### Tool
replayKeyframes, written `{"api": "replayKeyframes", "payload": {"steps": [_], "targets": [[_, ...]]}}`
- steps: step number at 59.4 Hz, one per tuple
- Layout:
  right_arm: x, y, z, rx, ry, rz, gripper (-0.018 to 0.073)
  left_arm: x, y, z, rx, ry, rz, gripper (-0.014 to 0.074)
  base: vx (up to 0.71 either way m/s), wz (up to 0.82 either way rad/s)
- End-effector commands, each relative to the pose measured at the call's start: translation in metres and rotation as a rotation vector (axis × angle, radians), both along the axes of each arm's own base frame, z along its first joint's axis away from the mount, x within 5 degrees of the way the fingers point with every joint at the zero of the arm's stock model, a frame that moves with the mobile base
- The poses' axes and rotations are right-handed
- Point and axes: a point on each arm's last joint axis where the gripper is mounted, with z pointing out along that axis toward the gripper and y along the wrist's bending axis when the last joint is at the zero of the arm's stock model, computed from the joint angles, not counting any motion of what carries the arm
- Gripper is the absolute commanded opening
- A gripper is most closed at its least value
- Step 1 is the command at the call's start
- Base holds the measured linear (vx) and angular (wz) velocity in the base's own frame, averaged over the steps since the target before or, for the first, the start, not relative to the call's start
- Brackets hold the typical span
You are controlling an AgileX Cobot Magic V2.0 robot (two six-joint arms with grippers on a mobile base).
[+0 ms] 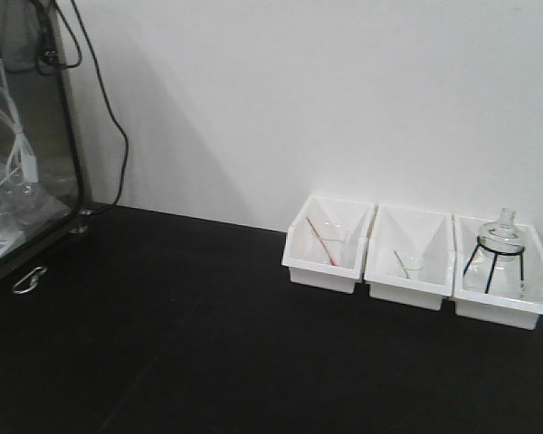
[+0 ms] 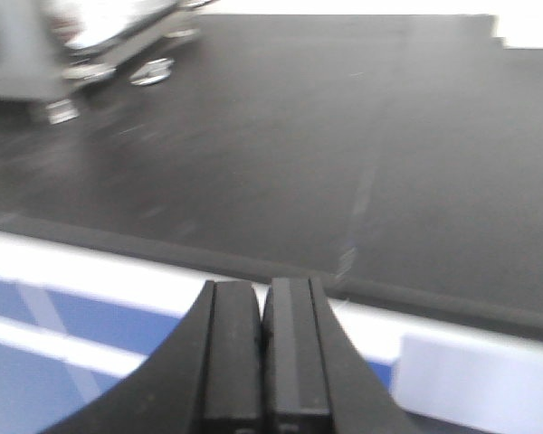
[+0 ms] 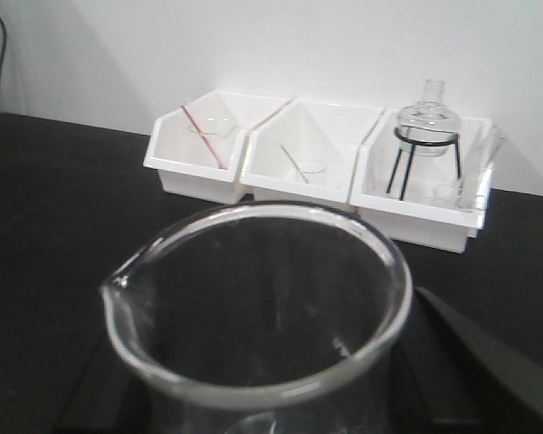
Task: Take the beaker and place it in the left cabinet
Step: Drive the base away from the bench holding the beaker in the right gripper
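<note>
In right fingers (image 3: 493, 366) | beaker (image 3: 262, 307) upright, axis vertical | spout toward view-left

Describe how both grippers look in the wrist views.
The left gripper has two matte black jaws, flat-faced slabs with lengthwise ridges, flaring outward at the base. The right gripper shows only dark grey-black edges beside the beaker; the rest is hidden. No cables or markings show.

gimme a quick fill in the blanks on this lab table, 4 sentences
The white bins along the wall number ___.
The table under them is ___.
The rod in the bin next to the flask is ___.
The left gripper is ___, with nothing between its fingers.

Missing words: three; black; green; shut
</note>
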Motion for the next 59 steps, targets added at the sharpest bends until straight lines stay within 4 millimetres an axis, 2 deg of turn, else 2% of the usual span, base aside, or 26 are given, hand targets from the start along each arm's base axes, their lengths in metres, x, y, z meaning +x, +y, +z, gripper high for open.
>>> {"api": "replayKeyframes", "payload": {"steps": [1,59], "targets": [[0.0007,0.0019,0.0121,0.0,-0.044,0.023,-0.0004,0.0006,-0.0014,0.0123,-0.004,-0.099,-0.018,0.0004,-0.11,0.42],[0.0007,0.0019,0.0121,0.0,-0.044,0.023,-0.0004,0.0006,-0.0014,0.0123,-0.004,-0.099,-0.018,0.0004,-0.08,0.43]]}}
